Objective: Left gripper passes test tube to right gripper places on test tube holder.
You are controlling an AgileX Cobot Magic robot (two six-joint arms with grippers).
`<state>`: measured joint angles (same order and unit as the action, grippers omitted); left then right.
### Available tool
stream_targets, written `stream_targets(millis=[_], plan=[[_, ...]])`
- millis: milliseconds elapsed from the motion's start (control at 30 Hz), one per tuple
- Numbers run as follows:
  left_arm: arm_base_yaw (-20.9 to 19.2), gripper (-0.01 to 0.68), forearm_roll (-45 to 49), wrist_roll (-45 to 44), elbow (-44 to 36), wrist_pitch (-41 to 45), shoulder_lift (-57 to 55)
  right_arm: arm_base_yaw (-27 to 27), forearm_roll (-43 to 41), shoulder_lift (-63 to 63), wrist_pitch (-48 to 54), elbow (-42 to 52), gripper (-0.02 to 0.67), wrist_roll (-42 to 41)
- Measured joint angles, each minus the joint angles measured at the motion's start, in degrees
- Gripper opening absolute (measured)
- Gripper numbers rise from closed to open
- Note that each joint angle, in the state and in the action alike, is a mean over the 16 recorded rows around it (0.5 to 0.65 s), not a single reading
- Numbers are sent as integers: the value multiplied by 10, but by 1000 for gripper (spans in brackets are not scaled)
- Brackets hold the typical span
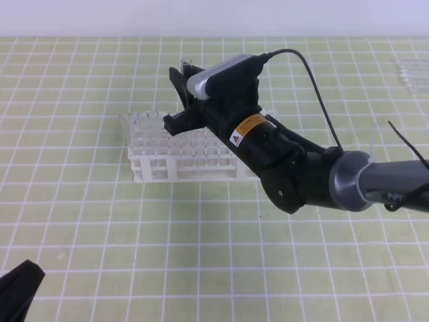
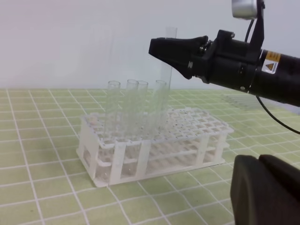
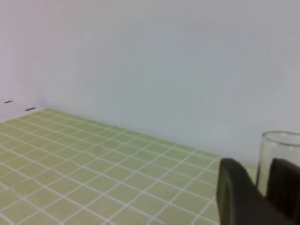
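Observation:
My right gripper (image 1: 182, 94) hangs over the white test tube holder (image 1: 153, 168) and is shut on the clear test tube (image 1: 186, 65), holding it upright. In the left wrist view the test tube (image 2: 171, 35) sticks up above the right gripper (image 2: 171, 52), and its lower part runs down towards the test tube holder (image 2: 187, 127). The right wrist view shows the tube's rim (image 3: 280, 143) between two black fingers (image 3: 234, 192). My left gripper (image 1: 17, 290) sits at the bottom left corner, away from the rack, with nothing seen in it. Only part of it (image 2: 265, 190) shows.
Several other glass tubes (image 2: 126, 101) stand upright in the rack's left half. More clear glassware (image 1: 410, 70) lies at the far right of the green gridded mat. The right arm's black cable (image 1: 315, 87) loops above the table.

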<state>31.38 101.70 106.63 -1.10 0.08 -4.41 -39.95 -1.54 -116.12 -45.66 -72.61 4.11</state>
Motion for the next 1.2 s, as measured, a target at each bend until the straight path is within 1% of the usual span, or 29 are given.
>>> stream_targets(millis=[500,1200], plan=[[0,0,-9,1,5,-2,2,0,-9,-16,-8,0,9,26],[0,0,-6,2,4,-1,1,0,-12,-35,-4,-11,9,26]])
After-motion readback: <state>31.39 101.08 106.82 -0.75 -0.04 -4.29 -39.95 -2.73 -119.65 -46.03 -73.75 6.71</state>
